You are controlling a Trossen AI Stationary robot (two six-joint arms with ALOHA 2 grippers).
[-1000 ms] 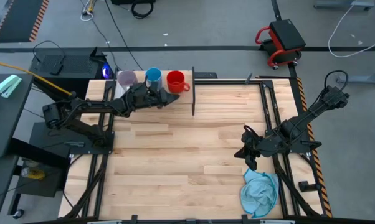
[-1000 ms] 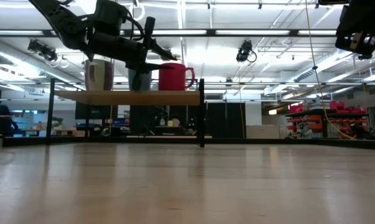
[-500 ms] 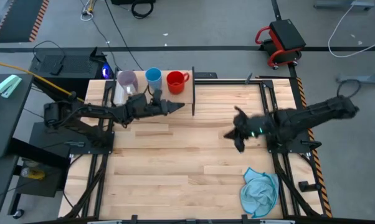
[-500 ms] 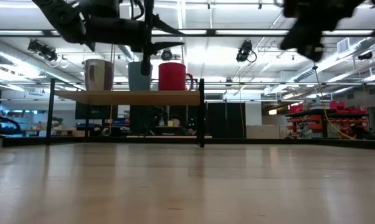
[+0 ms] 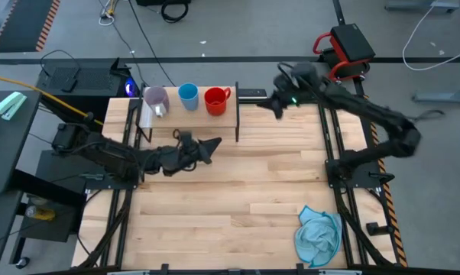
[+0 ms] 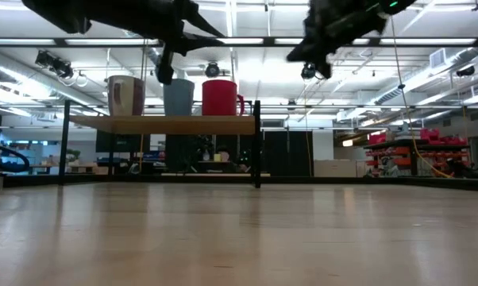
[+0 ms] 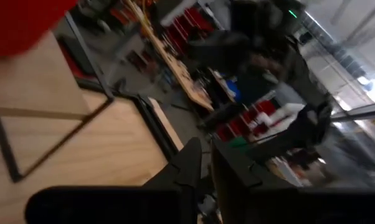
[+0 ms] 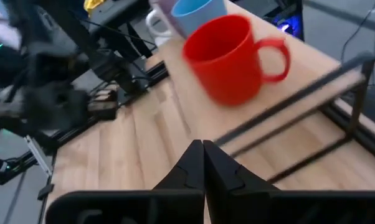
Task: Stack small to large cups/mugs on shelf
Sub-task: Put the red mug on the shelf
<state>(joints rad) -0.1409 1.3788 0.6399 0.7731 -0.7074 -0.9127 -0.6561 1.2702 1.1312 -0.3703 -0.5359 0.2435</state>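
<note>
Three cups stand upright in a row on the shelf point(image 5: 192, 116) at the table's far left: the purple cup point(image 5: 155, 98), the blue cup point(image 5: 188, 95) and the red cup point(image 5: 215, 100). The low view shows them on the board point(image 6: 167, 124). My left gripper point(image 5: 213, 143) hovers almost shut over the table just near of the shelf, holding nothing. My right gripper point(image 5: 265, 104) is shut and empty. It hangs in the air beyond the shelf's right end, pointing toward the red cup point(image 8: 228, 59).
A crumpled light blue cloth point(image 5: 319, 234) lies at the table's near right corner. Black metal rails point(image 5: 329, 130) run along the table's sides. A wide bare stretch of wood point(image 5: 245, 191) fills the middle of the table.
My left gripper has drawn back from among the cups toward the near edge and is now almost shut. My right arm has swung up from the table's right side to the far edge, beside the shelf's right end. The cups have not moved.
</note>
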